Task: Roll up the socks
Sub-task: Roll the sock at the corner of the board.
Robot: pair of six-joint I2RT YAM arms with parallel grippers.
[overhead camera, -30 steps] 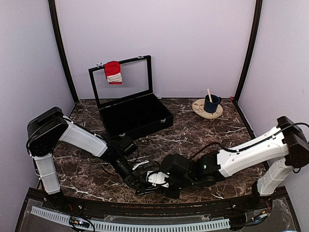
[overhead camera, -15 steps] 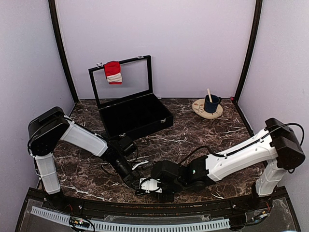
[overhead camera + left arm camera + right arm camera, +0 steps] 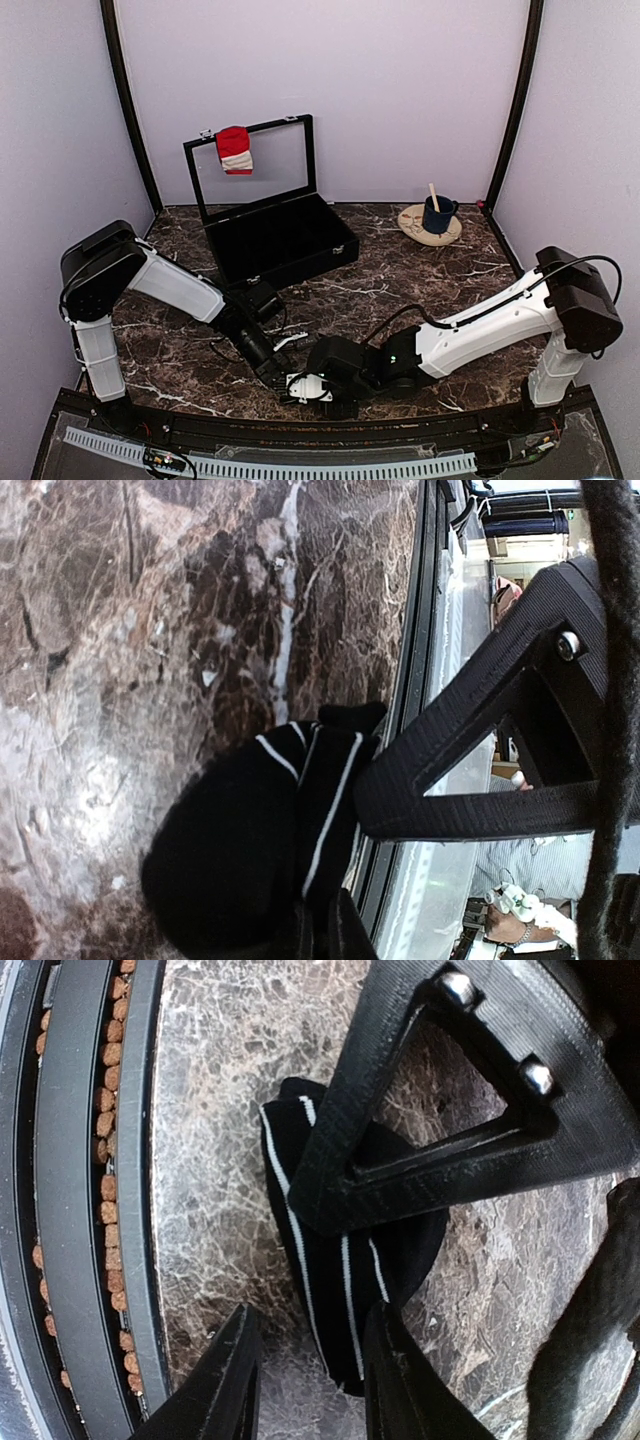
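Note:
A black sock with thin white stripes [image 3: 230,850] lies bunched on the marble table by its front edge. My left gripper [image 3: 322,920] is shut on its fabric. In the right wrist view the same sock [image 3: 340,1280] runs under the left gripper's finger [image 3: 450,1130], and its end lies loosely between the spread fingers of my open right gripper [image 3: 310,1315]. From above, the left gripper [image 3: 278,374] and right gripper [image 3: 297,387] meet tip to tip and hide the sock. A red sock with a white band [image 3: 234,149] hangs on the black case's lid.
The open black case [image 3: 285,245] stands at the back left. A wooden plate [image 3: 415,228] with a blue cup [image 3: 437,214] sits at the back right. The table's front rail [image 3: 90,1210] runs right beside both grippers. Purple walls close in the sides.
My right arm has moved only a little, lowering its gripper beside the left gripper. The left arm has barely moved.

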